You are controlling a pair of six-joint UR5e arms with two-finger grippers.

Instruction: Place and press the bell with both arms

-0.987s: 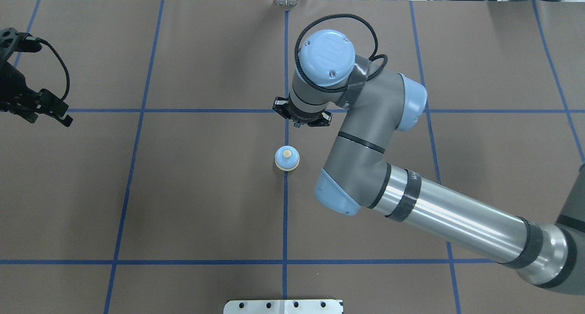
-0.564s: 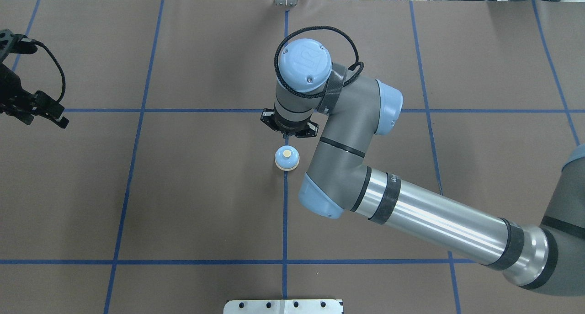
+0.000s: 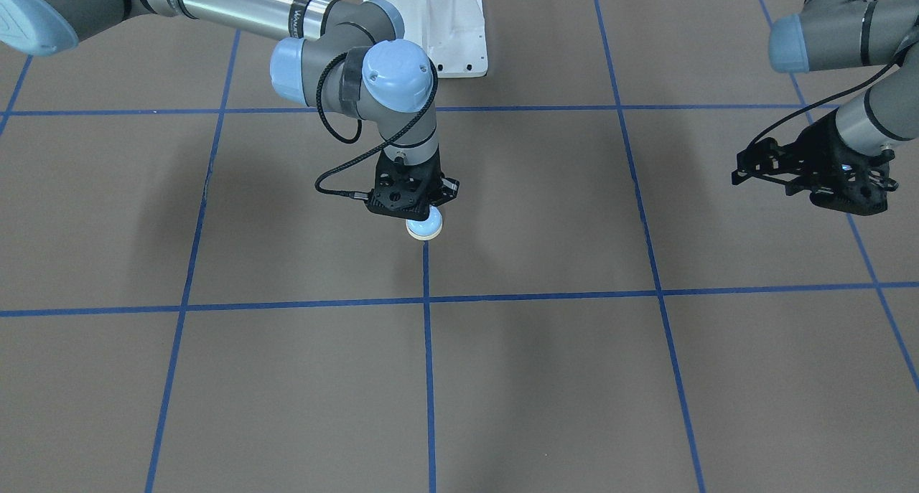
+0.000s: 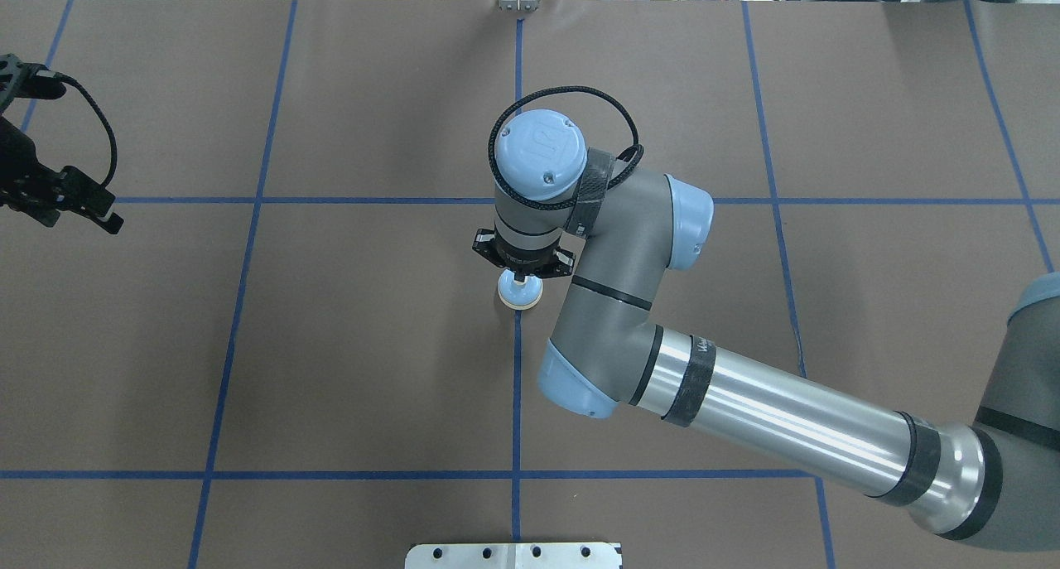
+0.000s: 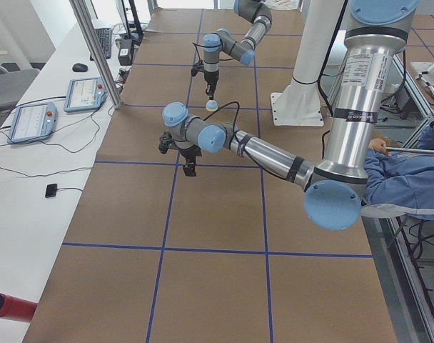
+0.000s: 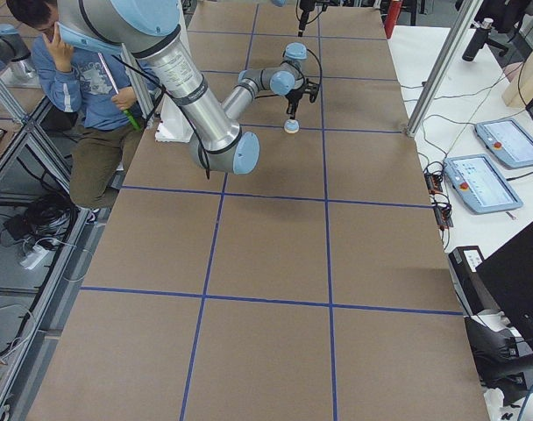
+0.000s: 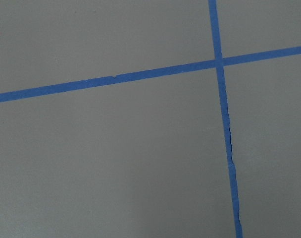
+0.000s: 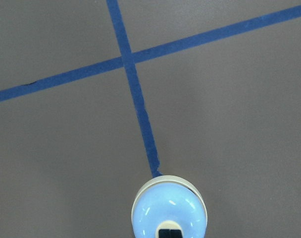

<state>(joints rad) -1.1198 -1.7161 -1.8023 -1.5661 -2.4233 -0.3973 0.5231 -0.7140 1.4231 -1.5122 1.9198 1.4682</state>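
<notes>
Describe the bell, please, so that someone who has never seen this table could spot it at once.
On the brown table gridded with blue tape, follow the centre tape line to where the right arm's end effector points straight down. The bell sits directly under its tip, on that line. It is a small light-blue dome with a cream base ring, pale against the black end effector.

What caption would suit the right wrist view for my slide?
Right tool tip on top of the bell, which stands on a blue tape line.
</notes>
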